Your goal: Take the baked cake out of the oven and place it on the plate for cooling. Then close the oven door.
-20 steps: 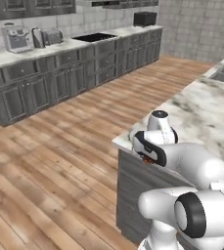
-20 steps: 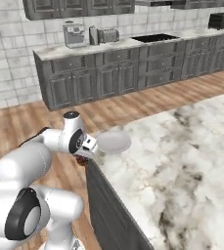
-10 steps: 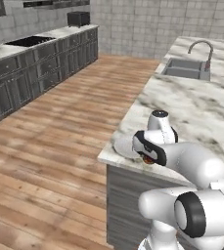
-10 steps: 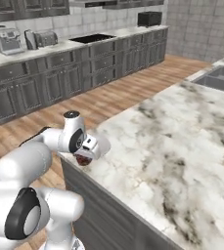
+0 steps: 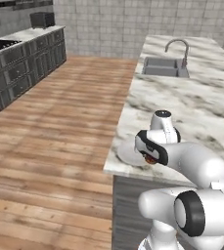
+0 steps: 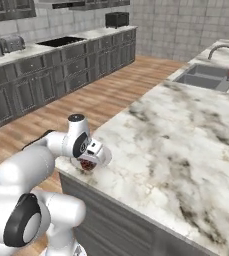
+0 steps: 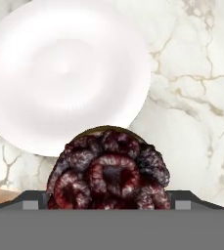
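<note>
Looking along your hand, you see the small round dark reddish-brown cake (image 7: 109, 168) held between the wide-set jaws of your gripper (image 6: 89, 161) — it hangs above the marble island counter (image 6: 186, 145), just beside the flat round pale plate's (image 7: 64, 73) rim.

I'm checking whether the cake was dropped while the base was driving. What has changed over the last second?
The base has swung round, so the whole background shifted: the sink now lies ahead along the island counter. The gripper still holds the baked cake above the counter, beside the plate. Nothing was let go; the plate stayed at the counter's corner.
</note>
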You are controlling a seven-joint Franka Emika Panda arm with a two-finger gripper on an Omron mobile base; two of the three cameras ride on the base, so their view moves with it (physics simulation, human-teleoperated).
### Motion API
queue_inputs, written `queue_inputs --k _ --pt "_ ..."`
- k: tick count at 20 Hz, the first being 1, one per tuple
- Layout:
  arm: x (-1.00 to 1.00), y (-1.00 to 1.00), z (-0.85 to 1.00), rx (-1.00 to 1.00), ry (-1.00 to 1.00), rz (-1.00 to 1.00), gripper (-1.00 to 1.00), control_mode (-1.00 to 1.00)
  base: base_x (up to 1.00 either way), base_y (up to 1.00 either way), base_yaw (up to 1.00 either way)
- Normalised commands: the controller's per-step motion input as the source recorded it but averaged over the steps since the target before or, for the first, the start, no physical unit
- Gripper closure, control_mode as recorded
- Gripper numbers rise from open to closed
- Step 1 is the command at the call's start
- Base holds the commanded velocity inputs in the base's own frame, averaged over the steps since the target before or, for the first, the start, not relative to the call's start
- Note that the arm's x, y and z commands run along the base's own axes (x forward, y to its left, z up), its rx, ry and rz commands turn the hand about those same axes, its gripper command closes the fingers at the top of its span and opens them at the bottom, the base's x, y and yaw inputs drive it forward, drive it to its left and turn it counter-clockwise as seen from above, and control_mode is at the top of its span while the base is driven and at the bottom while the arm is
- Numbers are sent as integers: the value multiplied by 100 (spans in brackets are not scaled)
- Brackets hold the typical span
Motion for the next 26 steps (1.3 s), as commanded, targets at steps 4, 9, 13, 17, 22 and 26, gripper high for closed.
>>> queue_inputs --k 4,9,13,17,22,26 --pt "0 0 0 0 0 0 100 100 12 49 -37" --pt "0 0 0 0 0 0 100 100 9 50 -36" --pt "0 0 0 0 0 0 100 100 11 46 -25" --pt "0 0 0 0 0 0 100 100 9 32 -14" --pt "0 0 0 0 0 0 100 100 5 10 -1" --pt "0 0 0 0 0 0 100 100 0 0 0"
